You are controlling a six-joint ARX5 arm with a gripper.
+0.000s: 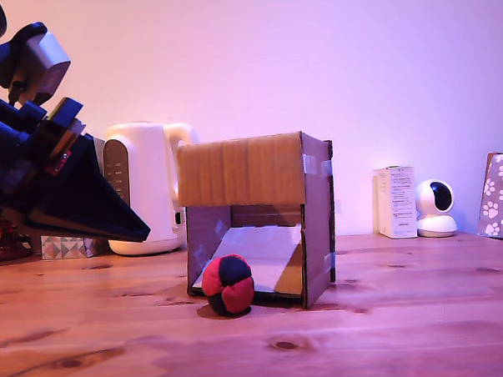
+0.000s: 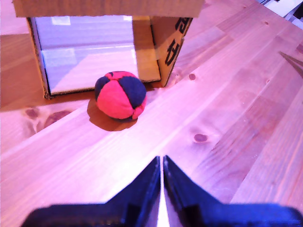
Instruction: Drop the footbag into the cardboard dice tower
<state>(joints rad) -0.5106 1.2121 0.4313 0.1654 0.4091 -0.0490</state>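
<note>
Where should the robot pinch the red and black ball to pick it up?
Probably around the middle of the footbag, coming down from above. It is round and soft and sits on the table at the cardboard dice tower opening, so that side is crowded. The gripper looks closed and must open first.

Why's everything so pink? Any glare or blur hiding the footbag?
Exterior view: a magenta cast tints the wall, and the footbag is sharp, shadow beneath. Wrist view: glare washes the cardboard dice tower's ramp; footbag is clear; the gripper is nearly closed and soft-edged.
</note>
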